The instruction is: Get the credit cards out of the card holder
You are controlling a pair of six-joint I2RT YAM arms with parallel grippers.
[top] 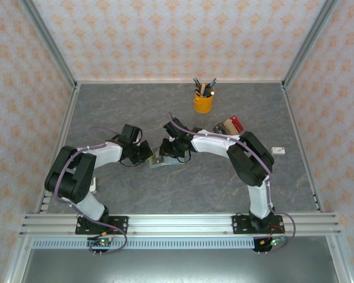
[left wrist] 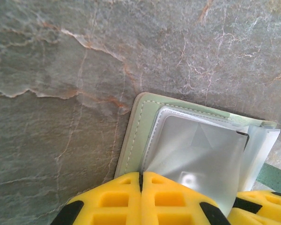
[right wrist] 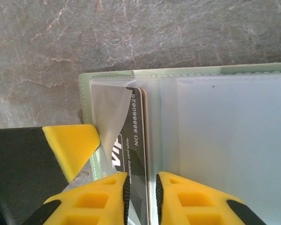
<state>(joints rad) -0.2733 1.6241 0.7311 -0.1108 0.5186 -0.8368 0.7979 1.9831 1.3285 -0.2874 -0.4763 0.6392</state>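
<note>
The card holder [top: 163, 162] lies open at mid-table, nearer than the pen cup [top: 203, 101]; the right gripper [right wrist: 141, 182] is open around the near edge of a dark VIP card [right wrist: 133, 126] seated deep in its clear sleeve [right wrist: 107, 108]; the left gripper [left wrist: 141, 187] is clenched tight, apparently pressing on the holder's left flap rather than grasping anything. If that press slips, the whole holder could drag along with the card; if the jaws catch sleeve film too, the card may jam or slip free.

Right jaws open around dark card [right wrist: 133, 136], green card holder [right wrist: 113, 73] open
</note>
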